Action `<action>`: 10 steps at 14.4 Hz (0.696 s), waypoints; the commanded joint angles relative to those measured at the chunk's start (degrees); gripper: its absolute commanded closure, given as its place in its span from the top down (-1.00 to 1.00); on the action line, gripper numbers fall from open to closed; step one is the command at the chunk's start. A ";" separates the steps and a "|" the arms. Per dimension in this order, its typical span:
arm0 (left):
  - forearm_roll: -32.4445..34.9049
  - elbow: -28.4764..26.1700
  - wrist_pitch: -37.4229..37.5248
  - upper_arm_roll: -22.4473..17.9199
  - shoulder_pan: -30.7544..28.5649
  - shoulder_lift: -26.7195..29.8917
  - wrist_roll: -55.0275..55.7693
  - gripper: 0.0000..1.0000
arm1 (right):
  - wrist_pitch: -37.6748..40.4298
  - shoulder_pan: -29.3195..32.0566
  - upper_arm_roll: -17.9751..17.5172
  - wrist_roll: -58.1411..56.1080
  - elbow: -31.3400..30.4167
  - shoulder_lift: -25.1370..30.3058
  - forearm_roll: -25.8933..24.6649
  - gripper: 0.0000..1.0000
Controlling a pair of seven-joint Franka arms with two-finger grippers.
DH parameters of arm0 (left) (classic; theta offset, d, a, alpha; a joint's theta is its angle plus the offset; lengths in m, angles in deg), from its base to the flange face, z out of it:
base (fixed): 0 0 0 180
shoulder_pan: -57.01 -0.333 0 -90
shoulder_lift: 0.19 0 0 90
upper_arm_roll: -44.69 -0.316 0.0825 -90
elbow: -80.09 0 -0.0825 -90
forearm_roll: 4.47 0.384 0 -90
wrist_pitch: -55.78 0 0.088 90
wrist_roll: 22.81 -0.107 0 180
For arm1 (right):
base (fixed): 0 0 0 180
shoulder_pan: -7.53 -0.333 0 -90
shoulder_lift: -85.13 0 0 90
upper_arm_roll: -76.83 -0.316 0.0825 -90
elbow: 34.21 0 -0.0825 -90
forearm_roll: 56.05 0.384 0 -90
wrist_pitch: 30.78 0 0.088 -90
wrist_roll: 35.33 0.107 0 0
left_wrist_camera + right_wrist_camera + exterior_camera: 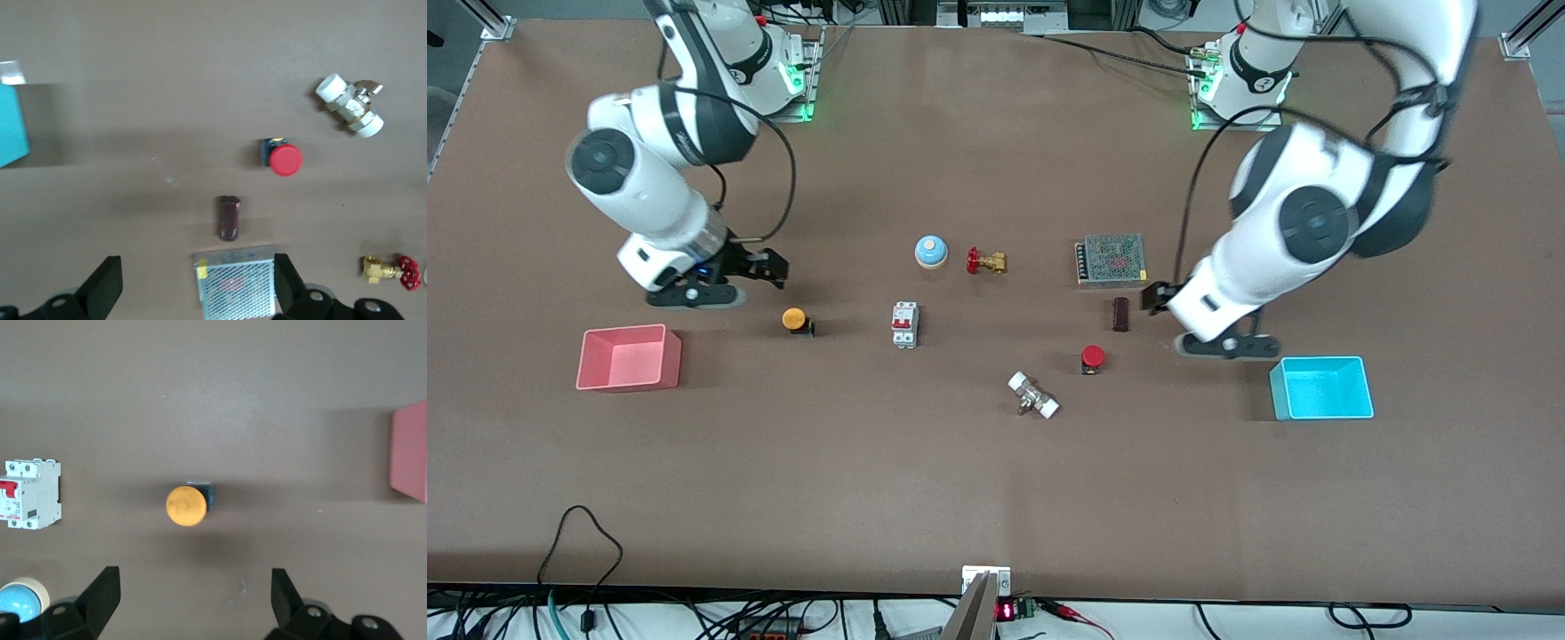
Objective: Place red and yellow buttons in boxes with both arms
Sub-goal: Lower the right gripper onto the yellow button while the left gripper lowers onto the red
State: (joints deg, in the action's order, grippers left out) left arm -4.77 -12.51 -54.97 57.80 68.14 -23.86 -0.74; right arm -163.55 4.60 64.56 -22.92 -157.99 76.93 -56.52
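Both 2-finger grippers hang released and empty: the right gripper (769, 267) near the yellow-orange-capped push button (794, 319), the left gripper (1158, 298) near the red-capped push button (1093, 357). The pink plastic tub (630, 357) and cyan plastic tub (1320, 388) flank them toward the bench ends. Risk: domed caps may slip if pinched off-centre.

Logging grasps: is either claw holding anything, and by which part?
Nothing held: left claw and right claw are both open and empty.

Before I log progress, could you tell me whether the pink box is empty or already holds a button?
Empty. The pink box shows only its bare floor; the yellow button sits on the table beside it.
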 commanded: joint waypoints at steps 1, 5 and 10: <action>3.72 7.25 -0.76 -0.19 4.24 -7.43 4.02 1.00 | -3.45 -0.50 -0.30 1.47 0.47 -3.49 -1.90 1.00; 8.12 6.91 -11.31 -0.45 6.45 -12.88 10.62 1.00 | -8.20 -0.59 -0.30 1.56 0.55 -8.15 -4.88 1.00; 8.22 4.02 -20.10 -0.54 7.59 -16.85 10.71 1.00 | -9.52 -0.59 -0.30 5.68 0.99 -11.40 -9.11 1.00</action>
State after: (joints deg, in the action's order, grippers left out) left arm 2.09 -8.04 -72.24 57.60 74.60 -39.38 8.95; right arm -172.13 4.09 64.44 -19.53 -157.85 66.79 -63.60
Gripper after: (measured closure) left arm 0.000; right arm 0.000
